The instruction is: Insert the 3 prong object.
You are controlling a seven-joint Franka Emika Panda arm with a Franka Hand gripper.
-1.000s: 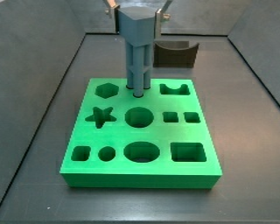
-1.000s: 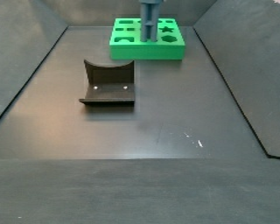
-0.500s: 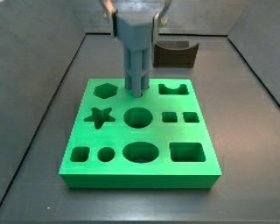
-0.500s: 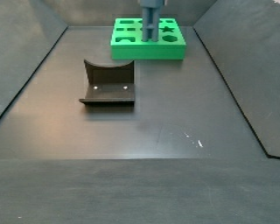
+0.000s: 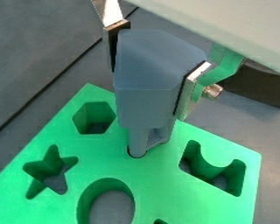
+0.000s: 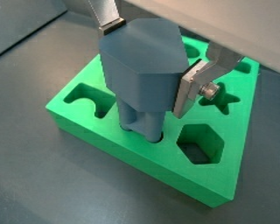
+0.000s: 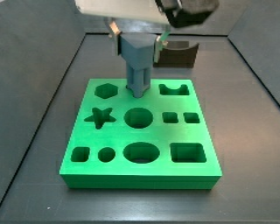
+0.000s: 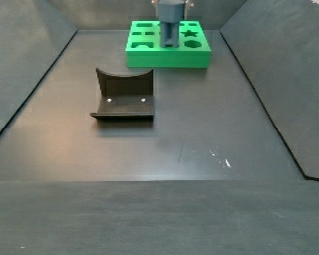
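The 3 prong object (image 7: pixel 137 66) is a blue-grey piece with a blocky head and parallel rods. It stands upright on the green board (image 7: pixel 161 131), its rods down in the middle hole of the far row. My gripper (image 7: pixel 139 39) is right above the board, shut on the object's head, one silver finger on each side. Both wrist views show the head (image 5: pixel 154 74) (image 6: pixel 143 74) between the fingers (image 5: pixel 192 87) (image 6: pixel 185 87) and the rods entering the board (image 5: pixel 166 168) (image 6: pixel 166 154). In a side view the gripper (image 8: pixel 169 8) and object (image 8: pixel 169 24) are small at the far end.
The board has a hexagon hole (image 7: pixel 105 89), a star hole (image 7: pixel 101 116), a round hole (image 7: pixel 139 116) and several others. The dark fixture (image 8: pixel 123 95) stands on the grey floor away from the board, and shows behind it in a side view (image 7: pixel 178 52). Dark walls enclose the floor.
My gripper has moved down with the 3 prong object. The rods have sunk deeper into the hole, so less of them shows above the board.
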